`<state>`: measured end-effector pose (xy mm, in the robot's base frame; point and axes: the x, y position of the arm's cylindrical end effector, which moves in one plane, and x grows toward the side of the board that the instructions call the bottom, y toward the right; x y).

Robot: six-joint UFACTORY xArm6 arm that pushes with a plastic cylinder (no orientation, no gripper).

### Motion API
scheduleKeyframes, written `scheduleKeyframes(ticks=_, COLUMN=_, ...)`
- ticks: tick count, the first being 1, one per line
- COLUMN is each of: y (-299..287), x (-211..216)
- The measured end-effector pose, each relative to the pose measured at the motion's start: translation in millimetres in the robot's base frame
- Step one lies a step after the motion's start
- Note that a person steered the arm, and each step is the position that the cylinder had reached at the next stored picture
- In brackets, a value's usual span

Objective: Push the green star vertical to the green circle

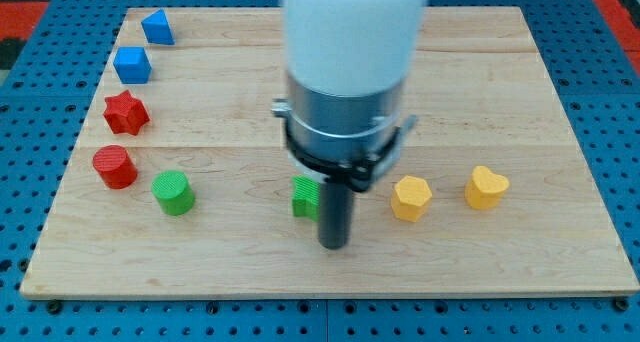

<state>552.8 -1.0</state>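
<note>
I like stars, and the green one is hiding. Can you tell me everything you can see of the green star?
Only the left part of the green star shows; the dark rod hides the rest. It looks like ridged green plastic, with pointed edges on its left side. It lies flat on the wooden board, near the middle, toward the view's bottom. The green circle sits apart to its left, the yellow blocks to its right. My tip stands just right of the star and a little lower; whether they touch cannot be told.

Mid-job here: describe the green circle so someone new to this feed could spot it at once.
Start at the wooden board's left edge, where blocks run down it. The green circle is the last and lowest, just right of the red cylinder. It is fully visible, unlike the green star half hidden behind my tip.
</note>
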Motion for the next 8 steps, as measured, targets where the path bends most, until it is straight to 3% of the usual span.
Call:
scheduleKeyframes(ticks=1, y=24, x=-90)
scheduleKeyframes(ticks=2, y=12, x=-148)
scheduleKeyframes(ticks=3, y=53, x=-90)
scheduleKeyframes(ticks=4, y=23, x=-19)
scheduleKeyframes(ticks=5, y=-17, x=-61)
scheduleKeyframes(ticks=6, y=-32, x=-165)
scheduleKeyframes(ticks=7, y=-29, x=-187)
scheduleKeyframes(ticks=8, y=7, x=-171)
